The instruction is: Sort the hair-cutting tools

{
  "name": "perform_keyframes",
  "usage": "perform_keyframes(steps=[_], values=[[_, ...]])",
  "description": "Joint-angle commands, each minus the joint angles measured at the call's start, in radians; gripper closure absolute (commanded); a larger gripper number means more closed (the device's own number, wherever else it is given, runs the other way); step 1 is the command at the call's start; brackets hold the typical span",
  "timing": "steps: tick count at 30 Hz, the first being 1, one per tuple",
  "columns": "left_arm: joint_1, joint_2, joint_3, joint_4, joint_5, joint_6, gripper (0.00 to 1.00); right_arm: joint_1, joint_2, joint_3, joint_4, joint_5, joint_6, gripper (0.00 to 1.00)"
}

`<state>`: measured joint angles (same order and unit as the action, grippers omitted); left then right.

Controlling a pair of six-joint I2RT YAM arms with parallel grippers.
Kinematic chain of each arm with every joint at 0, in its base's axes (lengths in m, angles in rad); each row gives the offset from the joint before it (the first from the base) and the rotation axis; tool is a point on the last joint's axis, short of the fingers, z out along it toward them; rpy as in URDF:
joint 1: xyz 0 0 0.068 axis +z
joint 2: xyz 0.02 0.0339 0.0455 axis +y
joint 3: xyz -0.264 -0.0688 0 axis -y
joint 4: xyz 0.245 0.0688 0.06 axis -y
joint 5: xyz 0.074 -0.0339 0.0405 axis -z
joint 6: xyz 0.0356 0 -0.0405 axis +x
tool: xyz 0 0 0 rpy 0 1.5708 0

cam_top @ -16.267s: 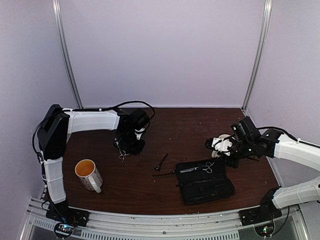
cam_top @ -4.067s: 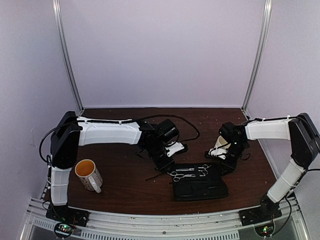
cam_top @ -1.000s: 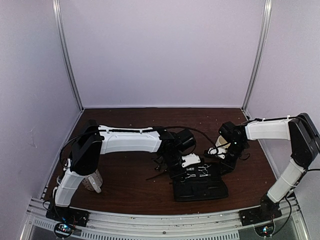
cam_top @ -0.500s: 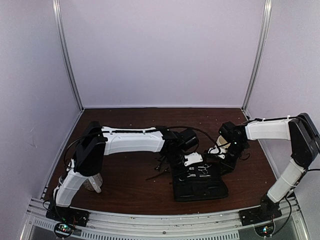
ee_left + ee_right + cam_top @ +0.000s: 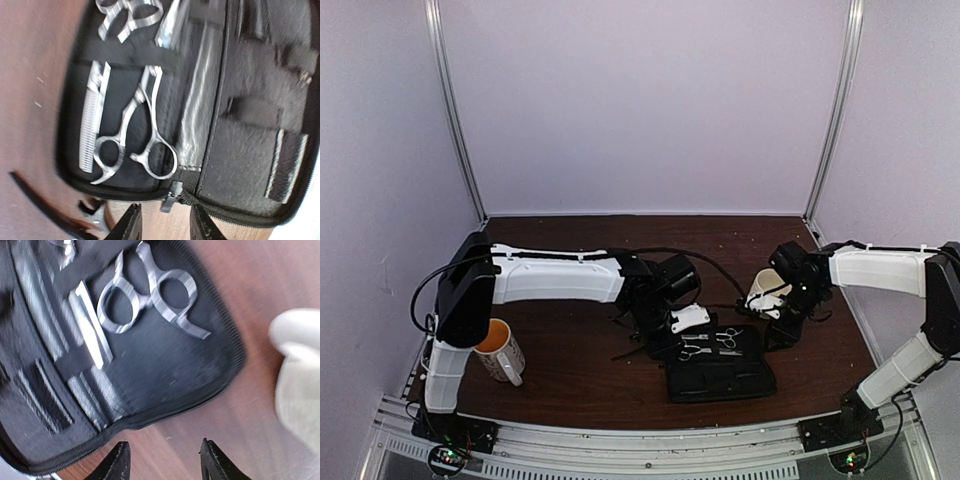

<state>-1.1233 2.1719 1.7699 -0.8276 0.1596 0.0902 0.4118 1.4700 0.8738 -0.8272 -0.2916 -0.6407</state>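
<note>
1. First scissors, second scissors: lodged in the black case; this step is judged done.
2. Left gripper, right gripper: jaws partly parted, nothing held.
3. Hair clip: lying on the table (just beside the case); a low pinch is called for next.

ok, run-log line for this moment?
left scissors in case | right scissors in case | hair clip on table beside case | left hand open, empty | right hand open, empty

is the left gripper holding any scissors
No, the left gripper is empty with its jaws apart, and the scissors lie in the case.
</note>
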Motion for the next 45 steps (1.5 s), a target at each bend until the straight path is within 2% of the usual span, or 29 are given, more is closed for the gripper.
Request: perform_keyframes(steps=[1,8,12,18,30,45], values=[[-0.003,0.017,-0.026,0.052,0.047,-0.022,0.64,-0.004,-0.039,-0.048,-0.039,0.018,-0.082,0.5],[-0.004,0.068,0.02,0.071,0.05,-0.019,0.64,0.027,-0.049,-0.091,-0.012,-0.007,-0.108,0.48],[-0.004,0.103,0.049,0.059,0.041,-0.021,0.7,0.04,-0.024,-0.1,0.011,0.004,-0.094,0.48],[-0.004,0.13,0.076,0.049,0.025,-0.027,0.71,0.052,-0.006,-0.104,0.029,-0.004,-0.087,0.48],[-0.003,0.202,0.19,0.001,0.021,-0.006,0.89,0.07,-0.005,-0.107,0.055,-0.017,-0.086,0.49],[-0.012,0.213,0.245,-0.025,0.099,0.039,0.92,0.07,-0.004,-0.105,0.067,-0.009,-0.07,0.49]])
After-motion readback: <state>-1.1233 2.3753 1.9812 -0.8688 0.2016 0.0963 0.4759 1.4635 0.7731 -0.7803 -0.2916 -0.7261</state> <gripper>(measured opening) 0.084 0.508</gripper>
